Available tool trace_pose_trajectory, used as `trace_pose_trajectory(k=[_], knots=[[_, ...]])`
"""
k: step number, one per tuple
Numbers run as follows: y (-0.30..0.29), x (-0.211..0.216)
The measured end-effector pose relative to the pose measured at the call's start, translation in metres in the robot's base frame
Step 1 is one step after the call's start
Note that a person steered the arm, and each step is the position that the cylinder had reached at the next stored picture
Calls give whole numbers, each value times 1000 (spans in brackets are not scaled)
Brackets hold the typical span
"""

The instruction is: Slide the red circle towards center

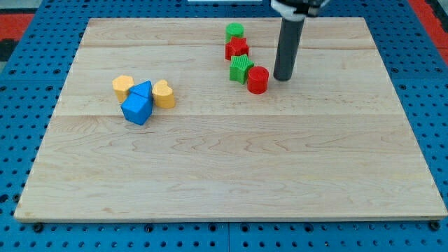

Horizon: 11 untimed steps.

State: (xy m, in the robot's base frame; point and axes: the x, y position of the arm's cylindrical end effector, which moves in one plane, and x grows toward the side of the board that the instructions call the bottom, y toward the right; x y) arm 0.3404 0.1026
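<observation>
The red circle point(257, 80) stands on the wooden board point(231, 175), right of centre in the upper half. It touches a green star block point(241, 69) on its upper left. My tip point(283, 78) rests on the board just to the right of the red circle, a small gap apart. The dark rod rises from there to the view's top.
A red star block point(236, 48) and a green circle point(234, 31) line up above the green star. At the left a cluster holds a yellow block point(123, 87), two blue blocks point(142, 90) point(136, 109) and a yellow heart-like block point(164, 94).
</observation>
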Motion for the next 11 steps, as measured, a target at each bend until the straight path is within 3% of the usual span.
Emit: trace_pose_trajectory(k=[4,6,11], knots=[[-50,49],[-30,11],[-43,-1]])
